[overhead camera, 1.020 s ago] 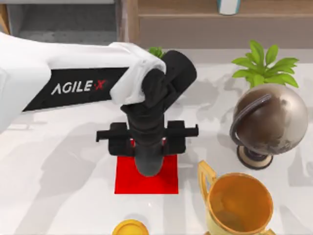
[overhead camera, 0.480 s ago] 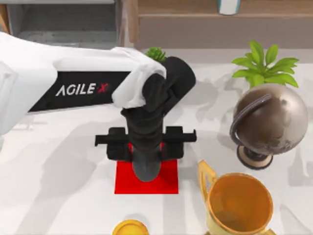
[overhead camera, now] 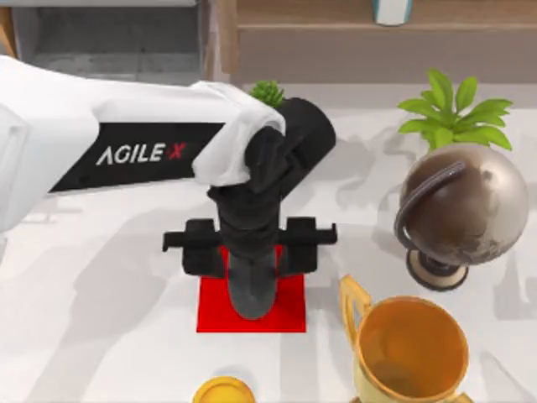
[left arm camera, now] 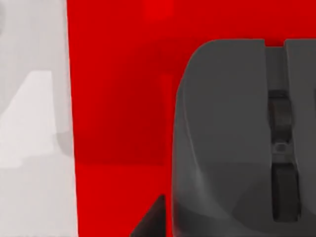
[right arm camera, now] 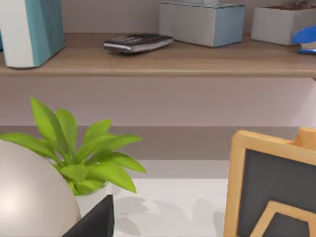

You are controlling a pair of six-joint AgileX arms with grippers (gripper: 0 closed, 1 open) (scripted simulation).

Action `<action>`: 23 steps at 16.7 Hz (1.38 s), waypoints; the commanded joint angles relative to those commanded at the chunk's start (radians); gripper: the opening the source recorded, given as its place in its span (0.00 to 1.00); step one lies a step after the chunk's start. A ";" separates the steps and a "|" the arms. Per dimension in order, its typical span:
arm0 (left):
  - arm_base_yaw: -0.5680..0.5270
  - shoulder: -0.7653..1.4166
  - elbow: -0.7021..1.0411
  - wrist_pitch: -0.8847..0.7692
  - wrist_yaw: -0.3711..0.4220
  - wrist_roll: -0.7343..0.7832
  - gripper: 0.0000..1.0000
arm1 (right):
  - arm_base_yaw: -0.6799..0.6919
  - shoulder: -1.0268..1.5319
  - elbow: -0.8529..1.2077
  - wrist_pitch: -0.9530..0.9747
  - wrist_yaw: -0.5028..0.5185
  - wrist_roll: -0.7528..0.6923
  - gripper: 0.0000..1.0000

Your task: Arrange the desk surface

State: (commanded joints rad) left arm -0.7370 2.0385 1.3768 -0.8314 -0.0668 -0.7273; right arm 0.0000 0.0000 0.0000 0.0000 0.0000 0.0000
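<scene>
The desk surface (overhead camera: 101, 277) is a white, faintly marbled tabletop. A red square mat (overhead camera: 289, 315) lies on it near the front middle. My left gripper (overhead camera: 252, 243) points straight down over the mat, its black crossbar spread wide, and it stands open. In the left wrist view a dark grey computer mouse (left arm camera: 227, 138) rests on the red mat (left arm camera: 118, 98). One fingertip (left arm camera: 150, 219) stands just beside the mouse's edge with a thin red gap between. The arm hides part of the mouse in the top view. A dark part of my right gripper (right arm camera: 96, 219) shows low in the right wrist view.
A bronze globe (overhead camera: 461, 210) and a gold trophy cup (overhead camera: 411, 348) stand right of the mat, with a leafy plant (overhead camera: 453, 113) behind them. A yellow round object (overhead camera: 222, 392) sits at the front edge. A wooden shelf (overhead camera: 336, 42) runs along the back, and a wood-framed board (right arm camera: 271, 187) stands nearby.
My left arm has shifted slightly toward the front of the table over the mat, and the crossbar sits a little lower in the top view. The mouse has also moved slightly toward the front.
</scene>
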 joint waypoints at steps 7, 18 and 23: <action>0.000 0.000 0.000 0.000 0.000 0.000 1.00 | 0.000 0.000 0.000 0.000 0.000 0.000 1.00; 0.068 -0.066 -0.076 0.213 0.141 0.187 1.00 | 0.000 0.000 0.000 0.000 0.000 0.000 1.00; 0.254 -0.157 -0.287 0.643 0.392 0.600 1.00 | 0.000 0.000 0.000 0.000 0.000 0.000 1.00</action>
State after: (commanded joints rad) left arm -0.4835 1.8816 1.0893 -0.1888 0.3249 -0.1271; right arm 0.0000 0.0000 0.0000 0.0000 0.0000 0.0000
